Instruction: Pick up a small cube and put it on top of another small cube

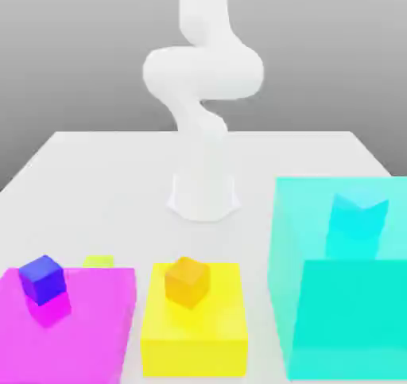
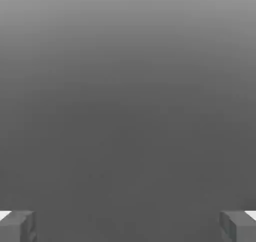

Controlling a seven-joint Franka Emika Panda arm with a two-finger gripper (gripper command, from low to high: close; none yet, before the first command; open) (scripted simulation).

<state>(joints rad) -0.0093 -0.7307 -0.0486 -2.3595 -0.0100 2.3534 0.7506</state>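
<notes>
Fingers point(image 2: 128, 227) wide apart, nothing between; backdrop plain grey, perhaps sky

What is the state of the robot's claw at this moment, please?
Claw: open, fingers wide apart, holding nothing.

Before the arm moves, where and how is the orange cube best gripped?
Probably by two opposite upright sides, coming straight down from above. The orange cube sits on top of the yellow block with its top uncovered, and it is turned at an angle to the block's edges, so the gripper, open now, would likely need turning to match.
</notes>
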